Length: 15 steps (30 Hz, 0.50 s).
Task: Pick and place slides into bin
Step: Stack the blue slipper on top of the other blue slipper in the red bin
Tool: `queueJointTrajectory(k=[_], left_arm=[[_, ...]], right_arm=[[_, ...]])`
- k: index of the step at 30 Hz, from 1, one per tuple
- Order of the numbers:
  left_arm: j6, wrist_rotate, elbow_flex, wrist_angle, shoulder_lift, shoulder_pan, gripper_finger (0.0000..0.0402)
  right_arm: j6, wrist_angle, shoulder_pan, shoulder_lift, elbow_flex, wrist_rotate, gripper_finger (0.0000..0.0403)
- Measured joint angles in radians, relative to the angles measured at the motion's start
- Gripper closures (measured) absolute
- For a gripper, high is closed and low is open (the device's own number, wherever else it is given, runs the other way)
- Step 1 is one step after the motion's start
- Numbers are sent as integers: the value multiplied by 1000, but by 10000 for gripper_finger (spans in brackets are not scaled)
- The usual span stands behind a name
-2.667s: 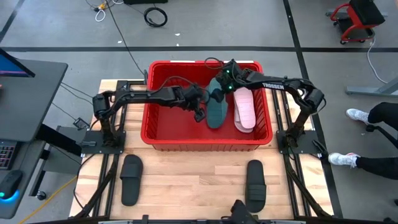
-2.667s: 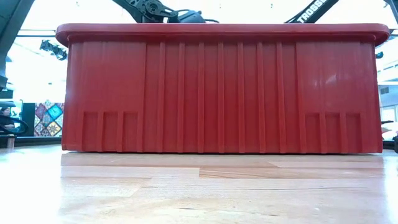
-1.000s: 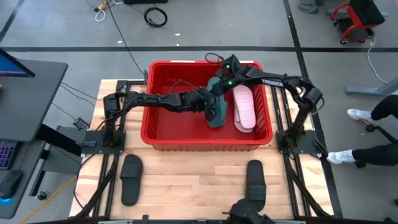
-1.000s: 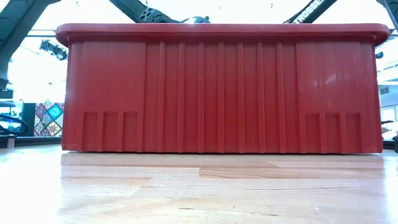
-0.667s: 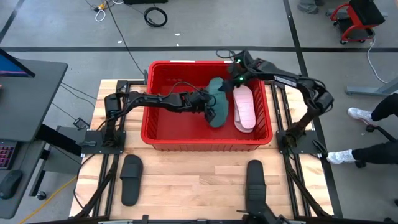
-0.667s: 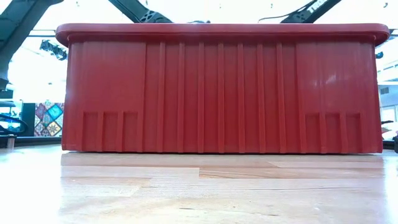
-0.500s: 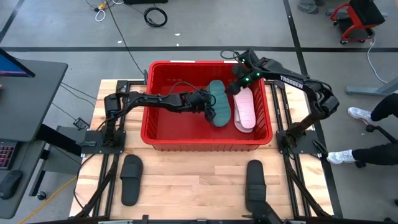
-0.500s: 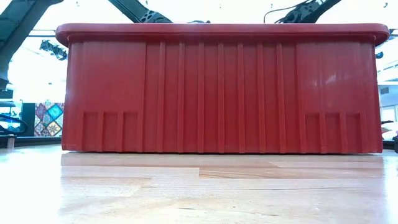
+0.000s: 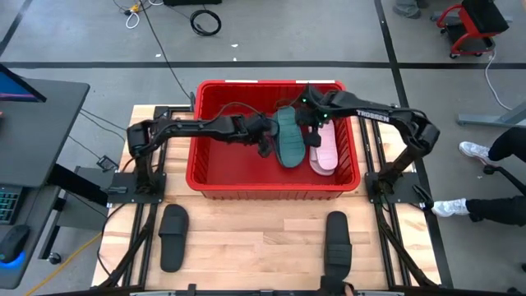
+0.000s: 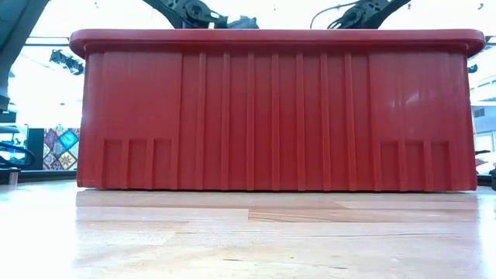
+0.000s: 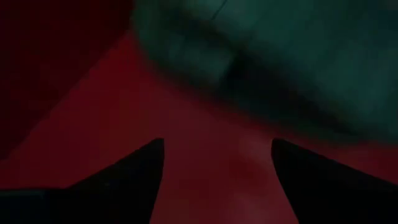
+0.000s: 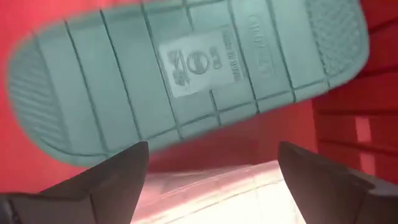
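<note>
A: Start at your left. What do you log on the bench?

B: 1 black slide (image 9: 173,237) on the bare wood of the table (image 9: 246,247), in front of the bin (image 9: 215,186) and untouched. A second black slide (image 9: 338,241) sits near the front right. Both are matte foam with a wide strap, so you have 2 picks left outside.

A: And the left gripper (image 9: 265,141)?

B: It reaches into the bin's middle, just beside the teal slide (image 9: 288,138). Its wrist view shows both fingers spread with only red floor between them — released, holding nothing. I judge it is there to steady or nudge the teal slide, not to carry it.

A: The teal slide itself?

B: Tilted, sole up. The right wrist view shows a grooved tread and a moulded label patch on the sole (image 12: 186,68), and it lies beside the pale pink slide (image 9: 325,148) by the right wall. It has not settled flat, which likely explains both arms crowding it.

A: Right gripper (image 9: 315,123)?

B: Just past the teal slide, fingers apart and empty — let go. The bin is rigid ribbed plastic with a thick rim (image 10: 271,36).
</note>
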Motion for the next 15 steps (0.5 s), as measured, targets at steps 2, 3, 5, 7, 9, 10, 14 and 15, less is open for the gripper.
queueJointTrajectory(k=[2, 3, 5, 7, 9, 10, 14, 15], left_arm=[[-2, -5, 0, -27, 25, 17, 100], [-1, -6, 0, -31, 35, 23, 100], [15, -9, -1, -16, 55, 29, 100], [42, -8, 0, 34, 73, 28, 100], [71, -9, 0, 71, 94, 31, 100], [81, -9, 0, 97, 107, 32, 100], [127, -13, 0, 143, 158, 56, 100], [141, -14, 0, 145, 170, 61, 100]], right_arm=[[-52, -3, 11, 22, 0, 45, 41], [-68, -8, 12, 31, 0, 66, 41], [-99, -14, 19, 39, 0, 89, 41], [-132, -19, 20, 39, 0, 90, 41], [-159, -6, 20, 39, 0, 85, 41], [-167, 1, 21, 39, 0, 80, 41], [-175, 17, 27, 39, -7, 50, 41], [-172, 14, 31, 39, -10, 50, 41]])
